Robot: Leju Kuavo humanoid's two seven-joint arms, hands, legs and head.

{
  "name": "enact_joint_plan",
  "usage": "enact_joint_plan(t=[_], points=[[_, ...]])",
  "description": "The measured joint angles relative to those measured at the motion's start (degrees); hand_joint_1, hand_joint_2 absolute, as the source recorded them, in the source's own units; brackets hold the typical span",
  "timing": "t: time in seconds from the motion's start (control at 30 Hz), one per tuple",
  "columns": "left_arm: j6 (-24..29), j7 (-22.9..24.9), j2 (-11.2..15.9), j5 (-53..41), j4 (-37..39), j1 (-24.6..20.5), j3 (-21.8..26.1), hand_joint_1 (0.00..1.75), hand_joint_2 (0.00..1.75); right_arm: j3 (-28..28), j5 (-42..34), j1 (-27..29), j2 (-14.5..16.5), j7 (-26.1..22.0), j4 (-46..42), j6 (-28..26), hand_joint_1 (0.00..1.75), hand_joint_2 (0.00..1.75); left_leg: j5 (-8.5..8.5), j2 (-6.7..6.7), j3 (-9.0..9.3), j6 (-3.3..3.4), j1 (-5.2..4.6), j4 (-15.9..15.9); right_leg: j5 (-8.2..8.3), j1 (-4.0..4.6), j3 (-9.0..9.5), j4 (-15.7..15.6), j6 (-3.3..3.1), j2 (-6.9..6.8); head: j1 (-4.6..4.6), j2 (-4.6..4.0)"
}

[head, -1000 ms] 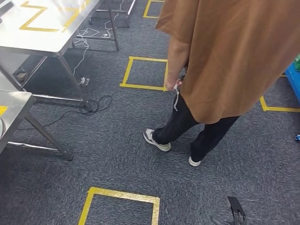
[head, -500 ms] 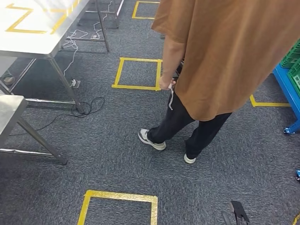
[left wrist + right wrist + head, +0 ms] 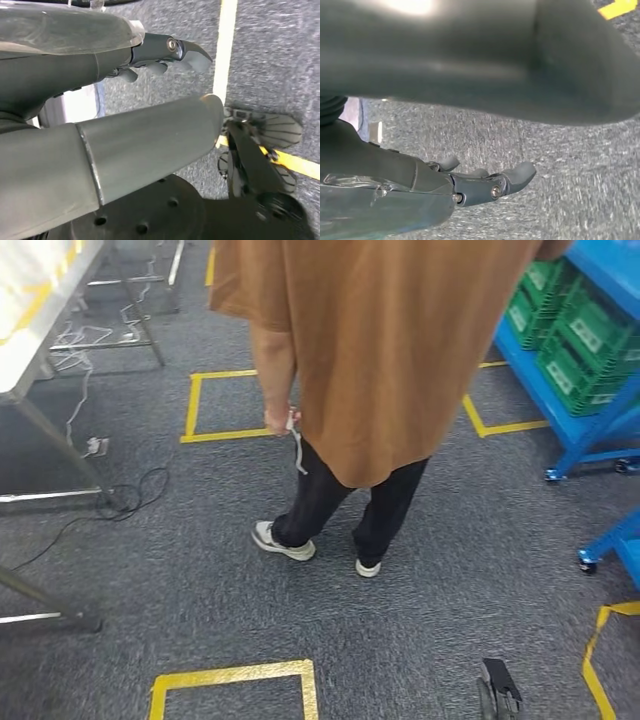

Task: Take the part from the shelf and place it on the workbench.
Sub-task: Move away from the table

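Observation:
The blue shelf (image 3: pixel 564 418) stands at the right in the head view, holding green crates (image 3: pixel 585 345); I cannot make out the part among them. The steel workbench (image 3: pixel 30 330) is at the far left. My right hand (image 3: pixel 498 690) hangs low at the bottom edge of the head view. In the right wrist view the right hand (image 3: pixel 433 185) has its fingers (image 3: pixel 508 181) stretched out over the carpet and holds nothing. My left hand (image 3: pixel 94 70) also hangs over the carpet, its thumb (image 3: pixel 158 132) and fingers (image 3: pixel 181 49) apart and empty.
A person (image 3: pixel 377 350) in a brown shirt and dark trousers stands right in front of me, between the workbench and the shelf. Yellow tape squares (image 3: pixel 234 675) mark the grey carpet. Cables (image 3: pixel 113 502) lie by the workbench legs. A second blue frame (image 3: pixel 615 540) stands at the right edge.
My view has swung to the right: the tables slid off to the left and the blue shelf with green crates came in. The person has stayed in front of me.

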Motion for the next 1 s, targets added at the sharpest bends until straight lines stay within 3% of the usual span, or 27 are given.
enact_joint_plan(t=[0.07,0.1,0.17,0.2,0.27,0.33,0.37,0.4,0.43,0.53,0.6,0.67,0.7,0.77,0.8,0.87,0.9,0.93,1.0], points=[[0.0,-0.03,0.07,-0.01,0.0,-0.05,0.01,0.0,0.0,0.0,-0.03,-0.1,0.0,-0.04,0.0,0.01,0.0,0.0,2.22,-1.38,2.53,0.25,0.05,-6.24,-0.15,0.12,-0.22,0.27,0.37,0.97,-0.31,0.0],[0.0,-0.03,0.07,-0.02,0.0,-0.1,0.01,0.0,0.0,0.0,-0.06,-0.09,0.0,-0.06,0.01,0.01,0.0,0.0,2.31,-1.61,2.96,0.36,0.02,-7.41,-0.18,0.14,-0.41,0.32,0.67,1.39,-0.28,0.0],[0.0,-0.03,0.0,-0.03,0.0,-0.23,0.01,0.0,0.0,0.01,-0.13,0.05,0.0,-0.06,0.03,0.01,0.0,0.0,2.37,-0.82,3.17,0.77,-0.02,-7.94,-0.2,-0.02,-0.77,0.37,1.3,2.01,-0.1,0.0],[0.0,-0.03,-0.04,-0.03,0.0,-0.26,0.01,0.0,0.0,0.02,-0.15,0.15,0.0,-0.05,0.05,0.01,0.0,0.0,2.46,-0.34,3.32,1.1,0.03,-8.2,-0.62,-0.06,-1.1,0.9,1.6,1.5,0.06,0.0],[0.01,-0.03,-0.03,-0.08,0.0,-0.25,0.01,0.0,0.0,0.04,-0.16,0.13,0.0,-0.09,0.09,0.01,0.0,0.0,2.64,0.69,3.58,1.67,0.12,-8.67,-3.25,-0.09,-3.07,5.23,2.08,-0.5,0.67,0.0],[0.16,-0.03,0.05,-0.14,0.01,-0.17,0.02,0.0,0.0,0.04,-0.23,0.04,0.0,-0.14,0.09,0.01,0.0,0.0,2.55,1.71,3.67,1.93,-0.03,-8.7,-7.07,-0.16,-6.58,13.15,2.53,-1.99,1.37,0.0],[0.24,-0.03,0.08,-0.16,0.01,-0.15,0.02,0.0,0.0,0.04,-0.28,0.05,0.0,-0.12,0.1,0.01,0.0,0.0,2.49,2.22,3.71,1.97,-0.08,-8.69,-8.11,-0.24,-8.0,16.29,2.71,-2.21,1.6,0.0],[0.32,-0.03,0.09,-0.19,0.01,-0.14,0.02,0.0,0.0,0.05,-0.35,0.13,0.0,-0.05,0.1,0.01,0.0,0.0,2.42,2.68,3.79,1.97,-0.09,-8.68,-8.03,-0.35,-8.52,17.5,2.85,-2.36,1.78,0.0],[0.33,-0.03,0.08,-0.21,0.01,-0.14,0.02,0.0,0.0,0.05,-0.4,0.19,0.0,0.03,0.11,0.01,0.0,0.0,2.32,3.1,3.93,1.92,-0.09,-8.66,-6.82,-0.48,-7.91,16.34,2.96,-2.56,2.02,0.0],[0.33,-0.06,0.07,-0.25,0.0,-0.14,0.02,0.0,0.0,0.05,-0.52,0.16,0.0,0.23,0.11,0.01,0.0,0.0,1.84,4.23,4.57,1.36,-0.17,-8.53,-1.38,-0.47,-2.34,4.89,2.91,-4.94,2.9,0.0],[0.33,-0.07,0.06,-0.25,0.0,-0.15,0.02,0.0,0.0,0.06,-0.58,0.05,0.0,0.29,0.11,0.01,0.0,0.0,1.66,4.99,4.72,0.83,-0.43,-8.39,-0.58,-0.06,-0.62,0.88,2.35,-6.15,3.0,0.0],[0.33,-0.07,0.01,-0.25,0.0,-0.24,0.02,0.0,0.0,0.07,-0.61,0.07,0.0,0.32,0.13,-0.01,0.0,0.0,1.58,5.7,4.8,0.33,-0.51,-8.38,-0.59,0.12,-0.51,0.54,1.53,-5.39,2.55,0.0],[0.33,-0.07,-0.01,-0.26,0.0,-0.29,0.02,0.0,0.0,0.07,-0.64,0.11,0.0,0.33,0.14,-0.03,0.0,0.0,1.19,5.38,4.78,0.02,-0.4,-8.03,-0.43,0.07,-0.39,0.37,1.17,-4.93,2.31,0.0],[0.33,-0.07,-0.04,-0.29,0.0,-0.37,0.02,0.0,0.0,0.05,-0.74,0.07,0.0,0.33,0.17,-0.07,0.0,0.0,-1.34,3.38,3.25,-0.49,-0.2,-4.37,0.0,-0.08,-0.2,0.05,0.38,-4.18,1.84,0.0],[0.33,-0.07,-0.06,-0.31,0.0,-0.33,0.02,0.0,0.0,0.05,-0.78,0.01,0.0,0.32,0.17,-0.08,0.0,0.0,-3.33,2.27,1.5,-0.58,-0.13,-0.63,0.15,-0.04,-0.38,0.01,0.1,-3.78,1.53,0.0],[0.33,-0.06,-0.1,-0.35,0.0,-0.15,0.02,0.0,0.0,0.04,-0.85,-0.08,0.0,0.3,0.17,-0.08,0.0,0.0,-6.47,1.45,-2.51,-0.55,-0.13,7.29,0.35,0.1,-0.66,0.02,-0.23,-2.79,0.94,0.0],[0.33,-0.05,-0.12,-0.37,0.0,-0.05,0.02,0.0,0.0,0.04,-0.91,-0.05,0.0,0.3,0.18,-0.07,0.0,0.0,-6.63,1.38,-3.65,-0.49,-0.13,9.29,0.38,0.17,-0.71,0.02,-0.29,-2.21,0.7,0.0],[0.33,-0.05,-0.12,-0.39,0.0,0.0,0.01,0.0,0.0,0.05,-0.97,-0.01,0.0,0.3,0.19,-0.07,0.0,0.0,-5.63,1.34,-3.68,-0.38,-0.13,8.95,0.4,0.2,-0.69,0.03,-0.31,-1.63,0.48,0.0],[0.33,-0.06,-0.06,-0.43,0.0,0.02,0.01,0.0,0.0,0.05,-1.11,0.03,0.0,0.3,0.2,-0.06,0.0,0.0,-1.43,0.66,-0.75,-0.01,-0.11,2.27,0.41,0.21,-0.56,0.04,-0.28,-0.47,0.05,0.0]])
